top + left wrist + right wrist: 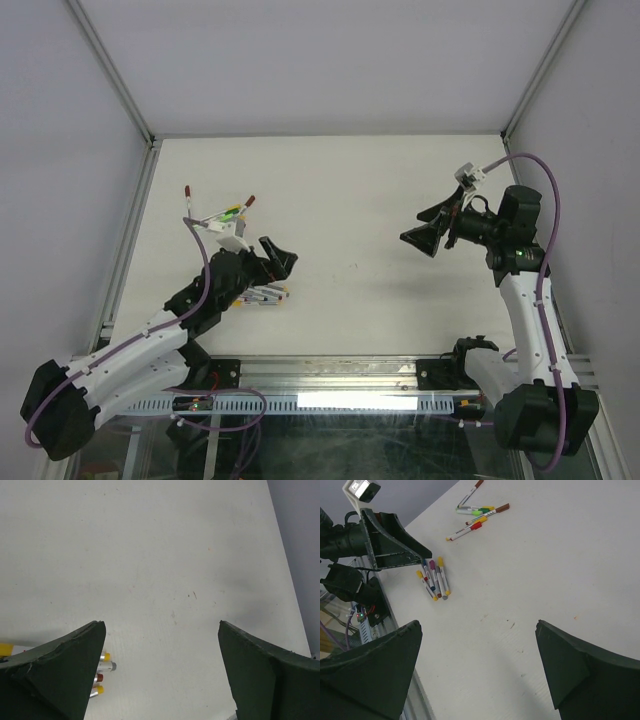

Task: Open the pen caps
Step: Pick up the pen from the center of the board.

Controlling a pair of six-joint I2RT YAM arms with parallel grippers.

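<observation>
Top external: white table (380, 200), grey walls (330, 60) around, pens (262, 294) lying left.

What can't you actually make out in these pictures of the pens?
Top view: near pens lie partly under the left arm and are too small to count.
Left wrist view: left hand's finger hides all but a few pen ends.
Right wrist view: far pens too small to read any print.

Seen from above, the left arm (150, 340) covers part of the near bunch of pens (268, 293), and the pen caps (250, 200) are too small to tell whether they are on or off. In the left wrist view, a finger (65, 670) of the left hand (161, 630) hides all but the pens' tips, and the picture's edge cuts off a yellow piece (5, 649).
</observation>
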